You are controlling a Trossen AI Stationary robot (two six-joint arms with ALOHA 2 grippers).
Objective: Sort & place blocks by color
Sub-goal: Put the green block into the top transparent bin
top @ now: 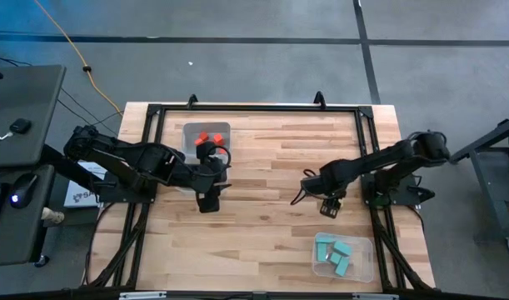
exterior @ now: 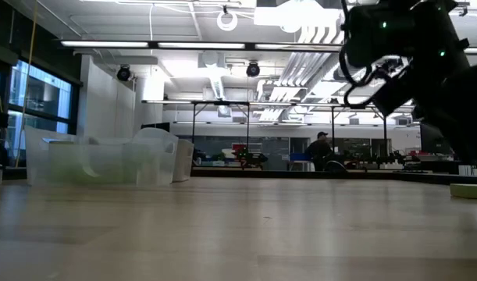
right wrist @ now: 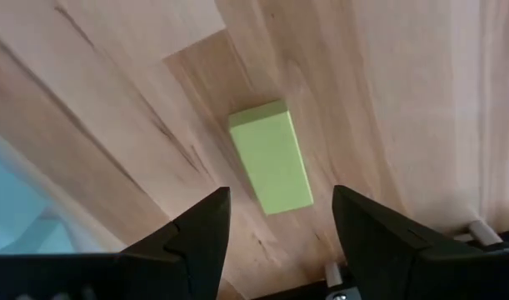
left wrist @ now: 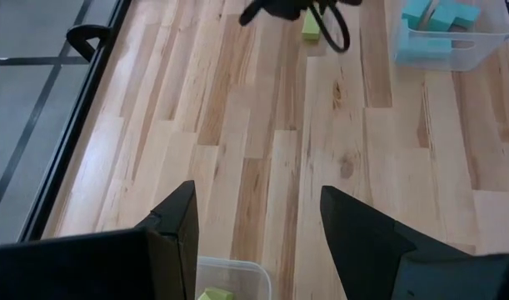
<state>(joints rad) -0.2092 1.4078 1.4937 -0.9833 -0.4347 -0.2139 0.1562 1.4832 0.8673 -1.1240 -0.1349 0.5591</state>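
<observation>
Hovering with its fingers apart over a lime green bar point(right wrist: 271, 157) lying flat on the counter point(top: 271, 233), the right tool point(right wrist: 275, 225) must descend and close, while the left tool point(left wrist: 258, 221), also spread, waits near the red blocks' tub point(top: 187, 132).

We see bare table point(top: 271, 167) across the wide middle between the two arms, so a gripper can pass freely there. The left gripper point(top: 208, 202), fingers spread, crowds the tub of red blocks point(top: 206, 138). The right gripper point(right wrist: 275, 225) hangs with fingers apart over a lime green bar point(right wrist: 271, 157), near the tub of teal blocks point(top: 341, 257).
</observation>
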